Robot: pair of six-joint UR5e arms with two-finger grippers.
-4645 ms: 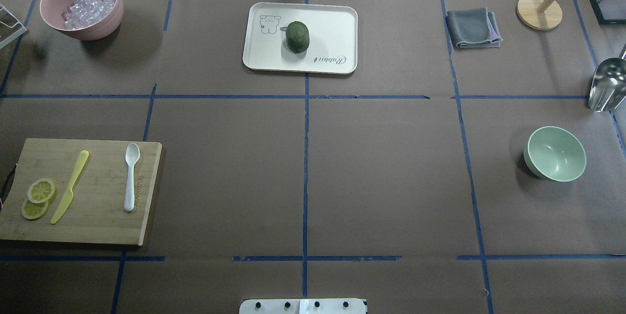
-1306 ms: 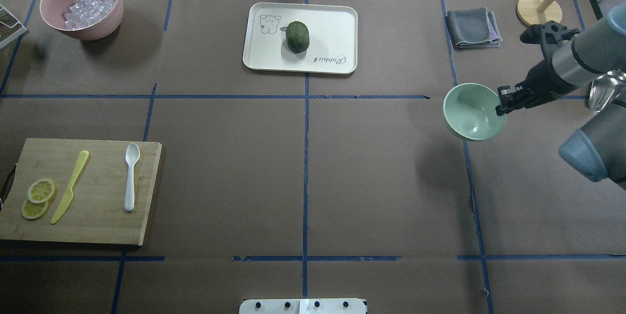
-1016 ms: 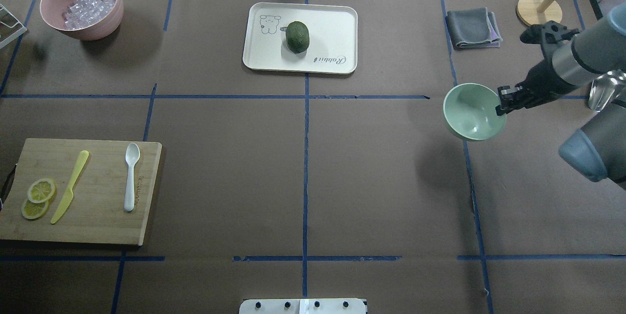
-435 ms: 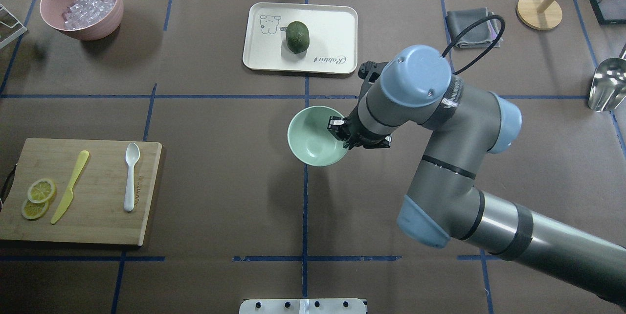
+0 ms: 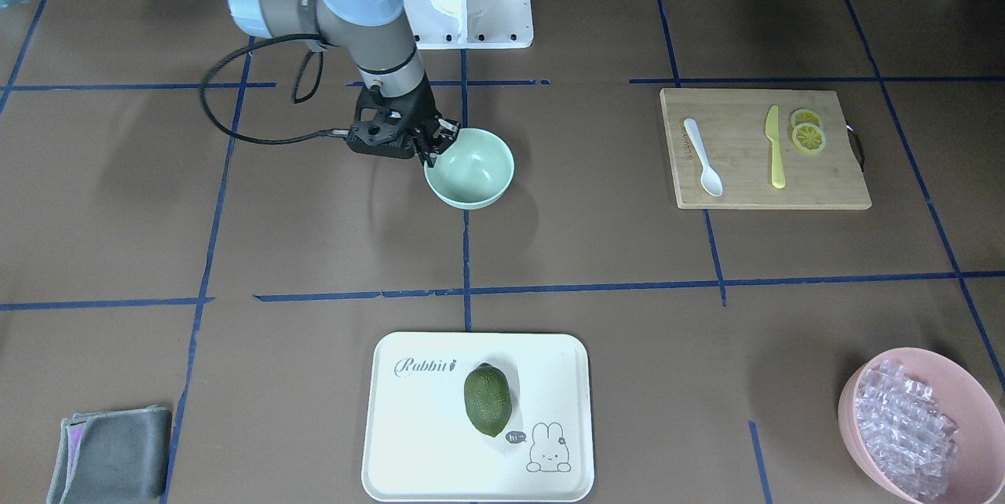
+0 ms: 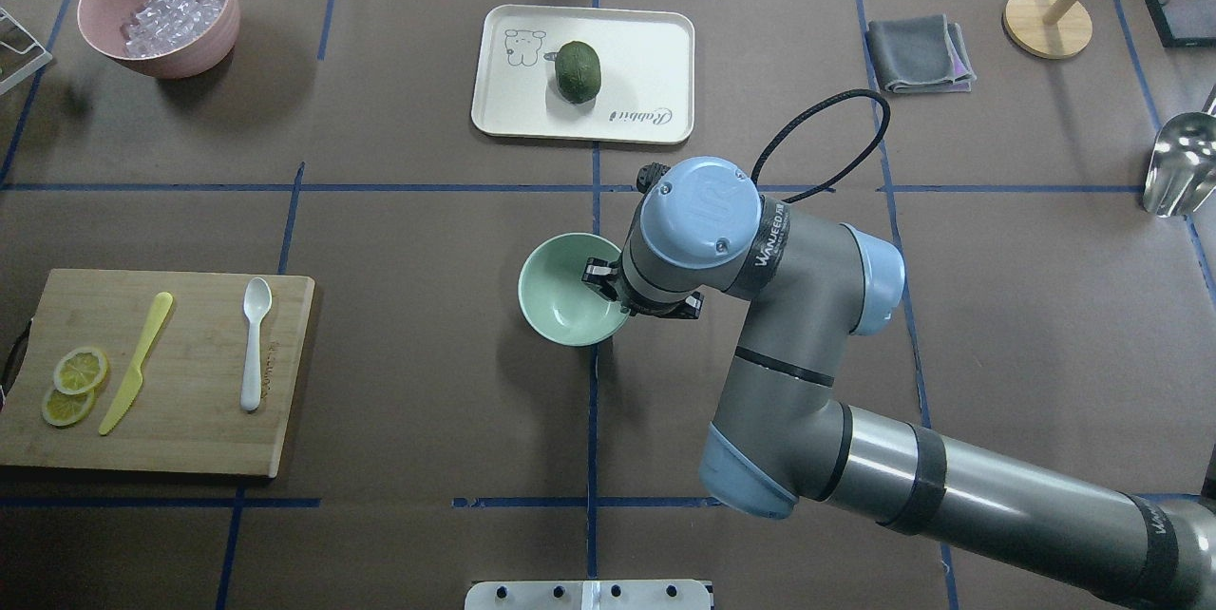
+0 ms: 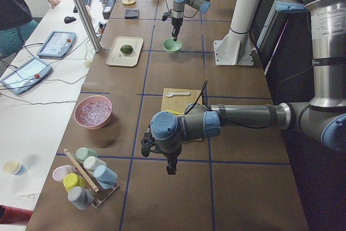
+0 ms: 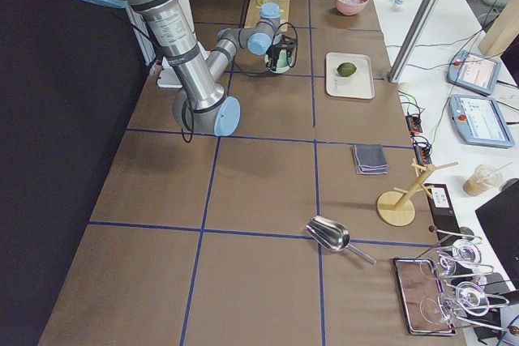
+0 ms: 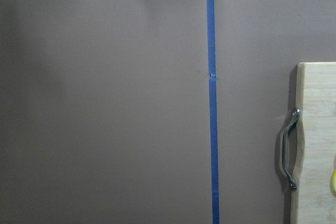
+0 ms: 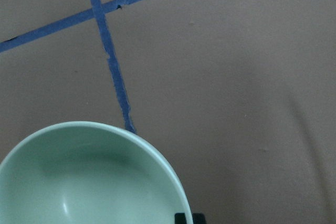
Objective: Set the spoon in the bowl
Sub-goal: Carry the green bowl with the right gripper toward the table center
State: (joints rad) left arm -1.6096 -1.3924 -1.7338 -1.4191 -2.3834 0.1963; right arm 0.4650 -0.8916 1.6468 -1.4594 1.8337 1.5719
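Progress is slight: the right gripper (image 6: 602, 275) pinches the round mint-green bowl (image 6: 560, 306) by its three-o'clock rim, the white plastic spoon (image 6: 254, 341) lies unplaced towards nine o'clock, and I cannot tell how the left gripper (image 7: 171, 170) holds its fingers.

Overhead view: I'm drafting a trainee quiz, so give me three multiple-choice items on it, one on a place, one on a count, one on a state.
1. Where does the spoon lie? A on the cutting board; B on the tray; C on bare table.
2. How many lemon slices are there? A one; B two; C three.
3. What does the right gripper hold? A nothing; B the bowl by its rim; C the cloth.
Answers: 1 A, it lies on the wood; 2 B, two sit at the board's end; 3 B, it is shut on the rim.
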